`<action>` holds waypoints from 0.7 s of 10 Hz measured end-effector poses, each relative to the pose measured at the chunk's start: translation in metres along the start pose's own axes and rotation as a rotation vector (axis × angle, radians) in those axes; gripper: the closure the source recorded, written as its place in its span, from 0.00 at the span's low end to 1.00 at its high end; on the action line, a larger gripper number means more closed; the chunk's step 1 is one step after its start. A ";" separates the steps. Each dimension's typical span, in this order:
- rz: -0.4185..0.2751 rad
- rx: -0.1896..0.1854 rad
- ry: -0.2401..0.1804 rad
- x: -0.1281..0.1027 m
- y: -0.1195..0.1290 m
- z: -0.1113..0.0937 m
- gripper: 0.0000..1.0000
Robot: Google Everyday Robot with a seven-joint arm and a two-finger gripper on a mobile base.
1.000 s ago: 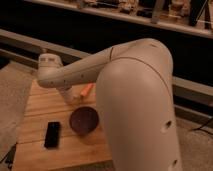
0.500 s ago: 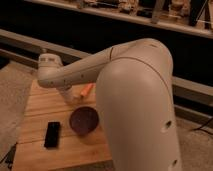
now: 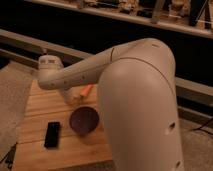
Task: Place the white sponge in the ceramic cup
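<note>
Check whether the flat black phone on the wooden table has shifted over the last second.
No. The flat black phone lies in the same spot left of the dark maroon bowl. The gripper is partly hidden behind the arm.

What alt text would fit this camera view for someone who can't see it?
A bulky white robot arm reaches over a wooden table, partly hiding its claw. On the table lie a flat black phone, a wide dark maroon bowl and an orange object.

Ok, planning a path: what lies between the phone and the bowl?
Bare table wood only, in the camera view, between phone and bowl. The gripper is partly hidden behind the arm, beyond the bowl.
</note>
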 end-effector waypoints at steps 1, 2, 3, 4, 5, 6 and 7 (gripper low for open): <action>-0.004 0.001 -0.002 0.000 0.000 -0.002 0.94; -0.010 0.002 -0.007 0.000 -0.001 -0.005 0.94; -0.015 0.002 -0.011 0.000 -0.001 -0.006 0.94; -0.021 0.002 -0.016 0.000 0.000 -0.008 0.94; -0.026 0.001 -0.019 -0.001 0.001 -0.010 0.94; -0.029 0.001 -0.022 -0.001 0.001 -0.010 0.94; -0.031 -0.001 -0.023 -0.001 0.002 -0.010 0.94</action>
